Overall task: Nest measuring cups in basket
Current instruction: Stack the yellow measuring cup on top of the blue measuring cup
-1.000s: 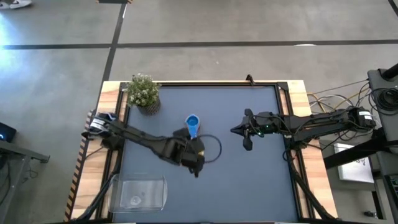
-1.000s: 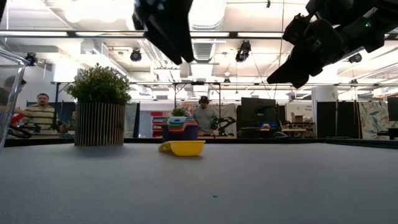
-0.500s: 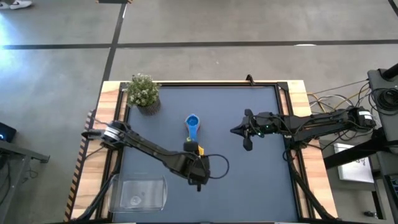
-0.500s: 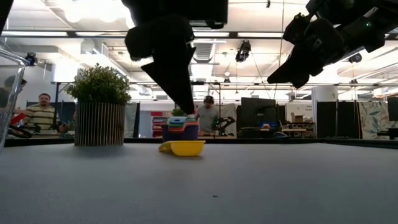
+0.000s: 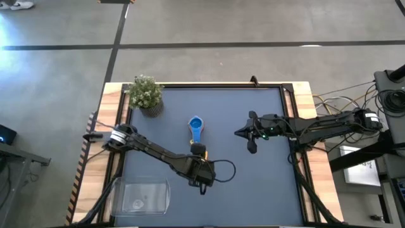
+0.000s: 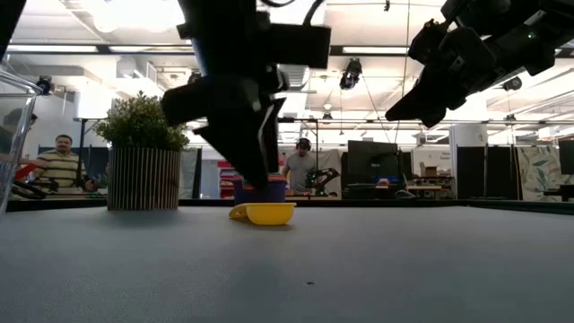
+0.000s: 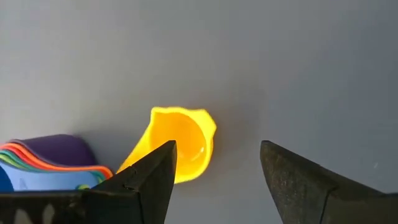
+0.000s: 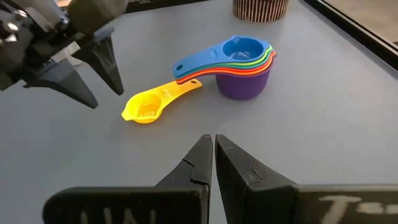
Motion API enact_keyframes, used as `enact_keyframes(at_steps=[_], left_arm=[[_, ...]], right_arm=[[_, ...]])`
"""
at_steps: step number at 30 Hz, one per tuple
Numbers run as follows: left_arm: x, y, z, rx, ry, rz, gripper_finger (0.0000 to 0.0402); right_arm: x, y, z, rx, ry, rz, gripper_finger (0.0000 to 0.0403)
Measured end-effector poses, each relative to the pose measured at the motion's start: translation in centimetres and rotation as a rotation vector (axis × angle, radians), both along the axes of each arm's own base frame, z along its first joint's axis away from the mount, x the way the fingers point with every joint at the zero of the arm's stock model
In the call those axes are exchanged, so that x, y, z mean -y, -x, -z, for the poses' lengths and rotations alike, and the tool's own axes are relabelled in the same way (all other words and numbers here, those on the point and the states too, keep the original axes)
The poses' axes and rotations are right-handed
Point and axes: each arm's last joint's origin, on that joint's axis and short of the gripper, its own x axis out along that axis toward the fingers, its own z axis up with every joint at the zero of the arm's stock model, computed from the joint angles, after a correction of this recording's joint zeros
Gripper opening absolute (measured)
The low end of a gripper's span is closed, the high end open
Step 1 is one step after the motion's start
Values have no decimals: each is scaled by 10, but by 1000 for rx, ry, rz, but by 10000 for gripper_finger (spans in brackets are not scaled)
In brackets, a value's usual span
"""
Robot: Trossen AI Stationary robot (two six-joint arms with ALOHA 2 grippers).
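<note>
Measuring cups point(image 8: 239, 62) sit stacked mid-surface, blue on top, purple underneath, and one yellow cup point(image 8: 149, 106) lies alone just beside the stack, its handle pointing back toward it. Left gripper point(image 7: 217, 180) hangs right over that yellow cup, jaws about half open, nothing between them. Right gripper point(image 8: 213, 163) waits off to the right side of the surface point(image 5: 253, 183), raised, jaws pressed together and empty. Clear basket point(image 5: 140, 195) is down at the near left corner, well apart from the cups. Potted plant point(image 5: 146, 94) stands at the far left corner. No readable writing on any cup or on the basket.
</note>
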Motion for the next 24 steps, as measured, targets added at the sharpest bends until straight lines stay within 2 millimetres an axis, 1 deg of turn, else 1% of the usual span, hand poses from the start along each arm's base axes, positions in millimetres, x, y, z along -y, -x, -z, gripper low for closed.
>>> enact_keyframes(at_steps=[5,9,14,21,24], left_arm=[[-8,-2,12,-65,7,-10,206],[-15,-5,15,-84,20,-2,186],[-22,-7,18,-93,18,-20,145],[-27,-9,18,-100,50,-39,71],[-28,-9,19,-106,69,-39,53]], right_arm=[[0,0,0,0,0,0,9],[0,0,0,-2,0,0,9],[0,0,0,-4,0,0,9],[0,0,1,-6,0,0,9],[0,0,1,-6,0,0,9]])
